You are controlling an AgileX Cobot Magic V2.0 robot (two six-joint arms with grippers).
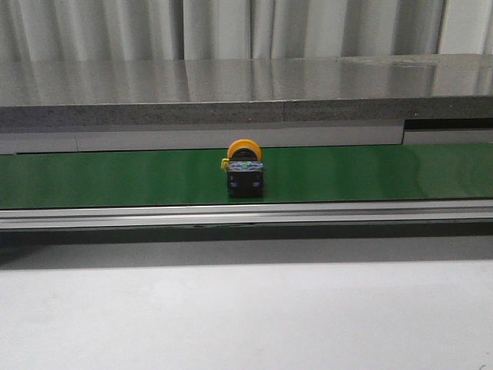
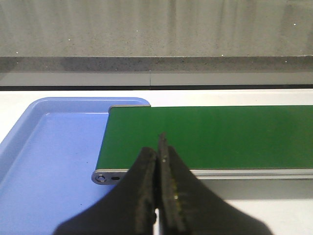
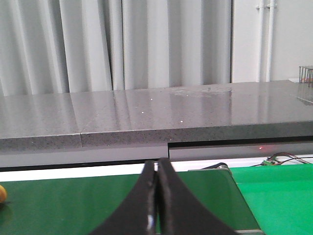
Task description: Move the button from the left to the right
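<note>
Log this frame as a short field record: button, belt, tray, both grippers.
button: the button stands on the belt, near the middle of the front view, yellow cap up
belt: green conveyor belt
tray: blue tray at the belt's end, nothing seen in it
left gripper: shut, holds nothing
right gripper: shut, holds nothing

front view low, facing green belt (image 1: 115, 177); both wrist views share it, closer.
</note>
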